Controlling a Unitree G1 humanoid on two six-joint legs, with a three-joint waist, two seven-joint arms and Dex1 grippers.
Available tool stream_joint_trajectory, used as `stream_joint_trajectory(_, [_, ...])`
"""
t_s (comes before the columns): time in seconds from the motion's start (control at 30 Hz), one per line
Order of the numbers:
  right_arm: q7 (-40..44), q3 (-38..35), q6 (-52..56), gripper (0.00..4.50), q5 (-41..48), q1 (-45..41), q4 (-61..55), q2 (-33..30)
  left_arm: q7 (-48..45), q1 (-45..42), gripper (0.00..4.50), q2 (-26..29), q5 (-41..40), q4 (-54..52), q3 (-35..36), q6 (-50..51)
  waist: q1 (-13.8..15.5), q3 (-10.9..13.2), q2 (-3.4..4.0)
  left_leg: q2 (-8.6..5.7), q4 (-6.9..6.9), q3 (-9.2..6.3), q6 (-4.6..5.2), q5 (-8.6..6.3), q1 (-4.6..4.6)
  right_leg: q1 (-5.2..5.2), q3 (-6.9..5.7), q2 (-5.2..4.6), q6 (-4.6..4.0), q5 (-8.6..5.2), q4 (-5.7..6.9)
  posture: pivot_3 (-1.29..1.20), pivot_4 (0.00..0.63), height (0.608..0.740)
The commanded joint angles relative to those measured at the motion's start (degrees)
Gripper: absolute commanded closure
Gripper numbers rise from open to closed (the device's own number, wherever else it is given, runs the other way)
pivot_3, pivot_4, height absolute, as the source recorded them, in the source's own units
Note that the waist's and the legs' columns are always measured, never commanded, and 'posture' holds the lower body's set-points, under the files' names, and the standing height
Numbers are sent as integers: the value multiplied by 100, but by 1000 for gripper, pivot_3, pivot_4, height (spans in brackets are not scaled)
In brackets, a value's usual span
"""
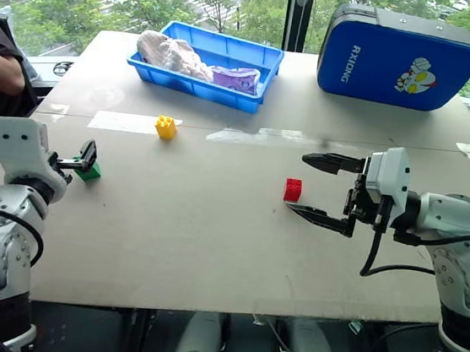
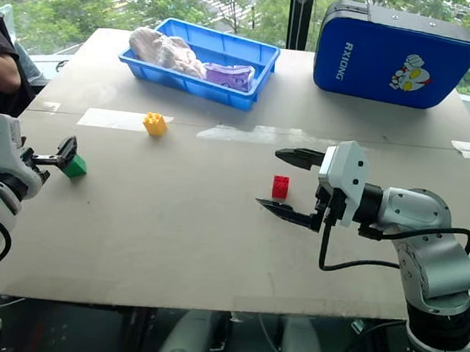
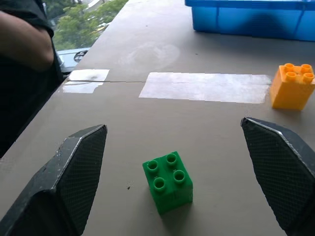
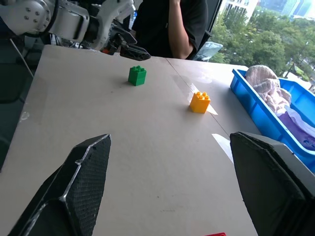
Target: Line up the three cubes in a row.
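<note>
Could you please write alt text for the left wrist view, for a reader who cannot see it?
A green cube sits studs-up on the table between the left gripper's two open black fingers, touching neither. A yellow cube stands farther off beside a strip of tape, with a blue tray beyond.
</note>
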Motion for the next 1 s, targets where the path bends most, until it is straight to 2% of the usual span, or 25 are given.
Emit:
stream_joint_trajectory(0.03, [22,-176,-297,536,381,-12,-183,-75,587,-294,0,-259,321,-94,-75,219,8,0,-10,1,0,-3,0,0,0,0,-2,2,0,0,1,0,150,740])
stream_joint_trajectory(0.2, [-10,-149,-476,536,573,-120,-55,-189,555,-815,0,-385,445,898,-126,-25,25,-1,-24,2,0,-14,-2,1,6,5,-11,12,-2,-1,4,0,150,740])
stream_joint_trajectory(0.37, [-51,-36,-628,536,534,-143,76,-301,410,-1016,0,-404,684,1838,-251,-726,14,1,-28,2,-1,-8,-1,1,3,5,-7,7,-3,0,-1,0,150,740])
stream_joint_trajectory(0.43, [-118,-38,-623,456,562,-141,93,-329,364,-1097,535,-503,740,2234,-346,-1064,28,1,-29,2,-1,-9,-1,1,1,5,-9,5,-4,0,-2,0,150,740])
stream_joint_trajectory(0.5, [-154,-34,-636,456,573,-125,74,-379,335,-1149,1303,-573,771,2505,-366,-1360,42,1,-29,2,0,-10,-1,1,1,5,-10,2,-4,0,-1,0,150,740])
stream_joint_trajectory(0.6, [-198,-63,-627,456,614,-103,53,-446,257,-1185,2857,-607,811,2673,-392,-1794,51,0,-33,2,0,-10,-1,1,1,6,-11,-2,-4,1,-1,0,150,740])
stream_joint_trajectory(0.63, [-216,-74,-621,456,623,-90,49,-476,226,-1186,3103,-605,802,2705,-386,-1868,54,1,-33,2,0,-10,-1,1,1,6,-11,-3,-5,1,-1,0,150,740])
stream_joint_trajectory(0.73, [-275,-70,-616,456,646,-60,39,-542,45,-1149,3182,-534,779,2764,-405,-2022,59,1,-32,2,0,-9,-1,1,1,5,-11,-9,-6,2,-1,0,150,740])
stream_joint_trajectory(0.8, [-362,-49,-590,456,649,-3,-18,-553,-673,-1077,3182,-416,506,2616,-481,-2186,60,1,-33,2,0,-10,-1,1,0,5,-11,-9,-6,2,-1,0,150,740])
stream_joint_trajectory(0.87, [-499,-41,-583,456,606,100,-95,-548,-1889,-997,3182,-223,84,2348,-752,-2247,59,1,-33,2,0,-11,-1,1,-1,5,-15,-9,-7,2,-1,0,150,740])
stream_joint_trajectory(1.0, [-715,-5,-621,456,484,548,-265,-581,-4189,-1173,3182,392,-214,2212,-1712,-2420,145,1,-32,1,-1,-16,-2,0,-6,4,-23,-13,-9,0,-4,0,150,740])
